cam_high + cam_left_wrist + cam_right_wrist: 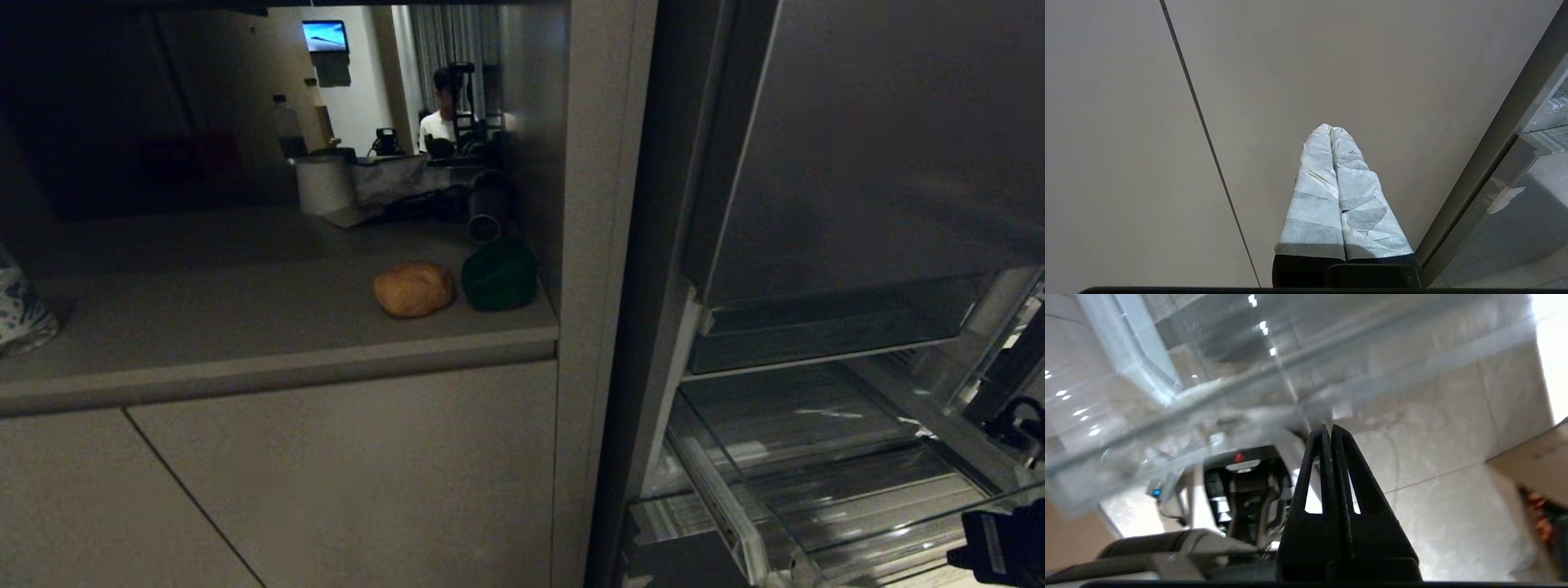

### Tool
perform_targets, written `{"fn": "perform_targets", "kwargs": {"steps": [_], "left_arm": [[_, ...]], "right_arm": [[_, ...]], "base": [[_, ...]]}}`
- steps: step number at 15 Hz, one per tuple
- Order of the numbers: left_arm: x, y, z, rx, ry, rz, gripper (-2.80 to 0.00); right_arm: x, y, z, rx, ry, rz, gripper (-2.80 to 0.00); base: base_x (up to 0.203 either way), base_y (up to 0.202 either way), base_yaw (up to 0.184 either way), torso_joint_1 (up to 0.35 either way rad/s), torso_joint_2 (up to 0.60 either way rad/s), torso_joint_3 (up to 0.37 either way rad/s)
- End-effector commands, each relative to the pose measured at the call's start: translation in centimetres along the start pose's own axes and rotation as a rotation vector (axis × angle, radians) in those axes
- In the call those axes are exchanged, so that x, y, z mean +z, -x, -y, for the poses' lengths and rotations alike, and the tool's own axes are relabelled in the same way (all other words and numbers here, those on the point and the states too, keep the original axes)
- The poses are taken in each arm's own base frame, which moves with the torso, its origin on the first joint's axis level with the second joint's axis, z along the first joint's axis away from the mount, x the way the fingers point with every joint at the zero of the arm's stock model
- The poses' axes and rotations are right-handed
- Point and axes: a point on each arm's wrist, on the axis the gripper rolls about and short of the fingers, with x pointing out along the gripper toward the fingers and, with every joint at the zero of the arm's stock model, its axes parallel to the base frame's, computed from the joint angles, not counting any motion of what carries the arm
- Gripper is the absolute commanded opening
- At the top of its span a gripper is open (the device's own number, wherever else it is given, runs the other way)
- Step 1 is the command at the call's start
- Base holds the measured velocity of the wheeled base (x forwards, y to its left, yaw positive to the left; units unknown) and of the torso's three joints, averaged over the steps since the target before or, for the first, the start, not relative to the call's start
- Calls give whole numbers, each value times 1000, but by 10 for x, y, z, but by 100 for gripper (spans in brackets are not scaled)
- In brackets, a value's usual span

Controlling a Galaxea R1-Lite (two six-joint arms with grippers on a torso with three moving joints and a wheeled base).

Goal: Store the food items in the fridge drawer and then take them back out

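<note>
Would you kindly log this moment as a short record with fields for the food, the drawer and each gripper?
potato: on the counter, beside a green item, at
fridge drawer: pulled out, see-through, nothing visible inside
left gripper: shut, holding nothing, in front of a cabinet door
right gripper: shut, holding nothing, beside the drawer's clear front
background: a person reflected behind the counter

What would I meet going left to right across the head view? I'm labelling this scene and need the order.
Patterned blue-and-white ceramic vessel at the left edge → tan-brown rounded potato → dark green bell pepper → pale upright cabinet post → clear plastic fridge drawer → black right gripper, shut, at the lower right corner.
</note>
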Motion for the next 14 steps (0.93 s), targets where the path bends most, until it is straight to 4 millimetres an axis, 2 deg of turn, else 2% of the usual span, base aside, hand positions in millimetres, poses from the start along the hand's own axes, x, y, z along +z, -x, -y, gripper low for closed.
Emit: {"fn": "perform_targets", "kwargs": {"steps": [1, 5, 14], "left_arm": [[0, 0, 0, 0, 0, 0, -280], [0, 0, 0, 0, 0, 0, -280], [0, 0, 0, 0, 0, 0, -280]], "right_arm": [[15, -21, -1, -1, 25, -20, -280], [35, -41, -3, 18, 36, -12, -280], [66, -79, -9, 224, 156, 179, -280]], "base": [[0, 0, 0, 0, 0, 0], [0, 0, 0, 0, 0, 0], [0, 0, 0, 0, 0, 0]]}}
